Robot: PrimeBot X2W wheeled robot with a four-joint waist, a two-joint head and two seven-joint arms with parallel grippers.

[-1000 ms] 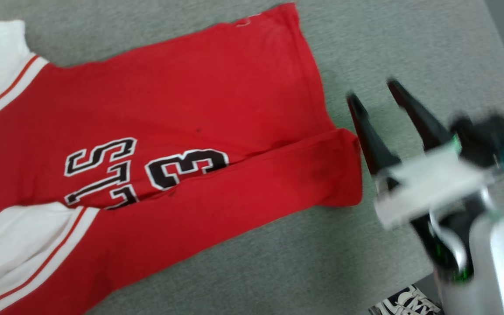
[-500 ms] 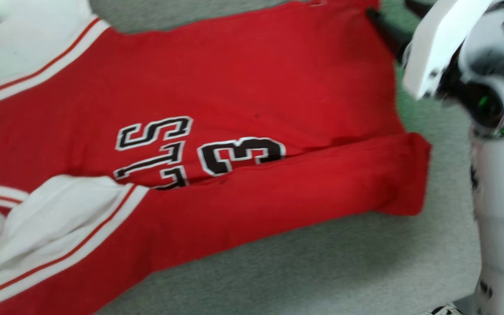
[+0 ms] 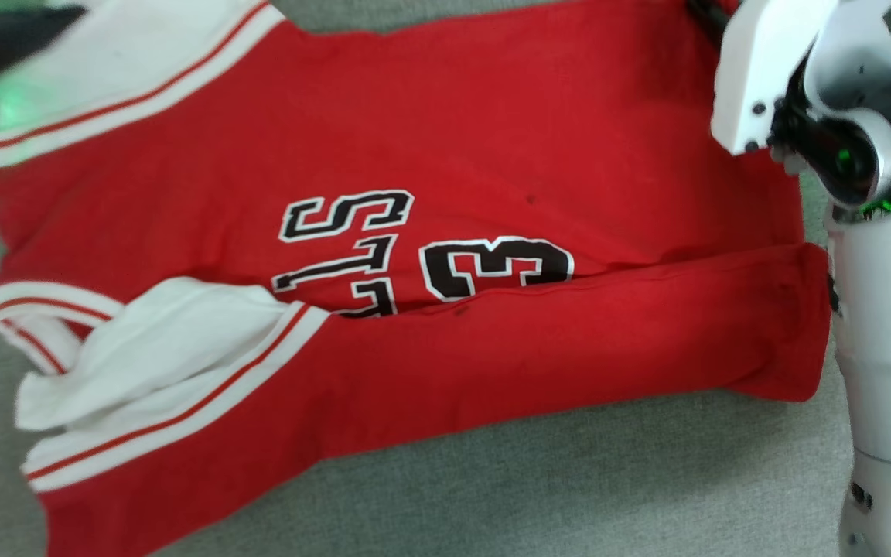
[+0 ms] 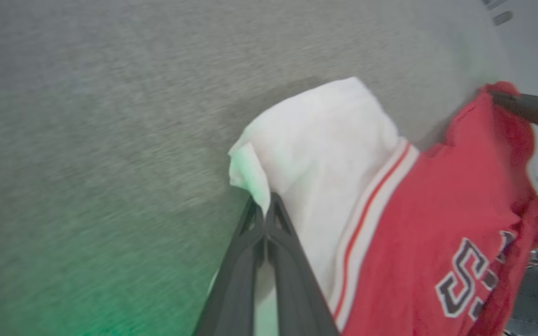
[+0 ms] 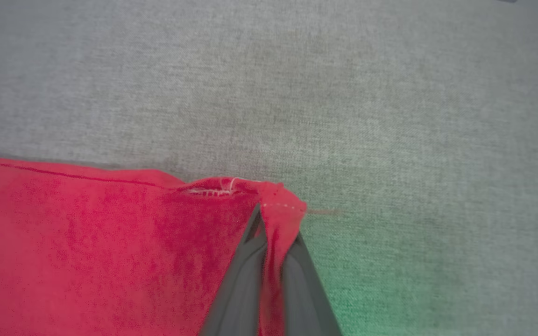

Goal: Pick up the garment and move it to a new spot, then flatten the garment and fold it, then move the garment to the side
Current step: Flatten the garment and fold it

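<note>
Now both hands are clamped on: the left hand (image 4: 266,207) pinches the white sleeve (image 4: 325,140) at eleven o'clock and the right hand (image 5: 273,219) grips the red hem corner (image 5: 284,201) at one o'clock, with the garment (image 3: 453,131) spread across the grey worktop (image 3: 569,480).

**A:** ok, what's actually different from a second ago?

**B:** The right gripper (image 5: 273,219). It was spread wide over the grey surface (image 5: 390,93), beside the garment (image 3: 492,139) and clear of its hem. Now it's pinched tight on the far hem corner (image 5: 280,203). The head view slid too, but that's the camera moving, not the shirt.
</note>
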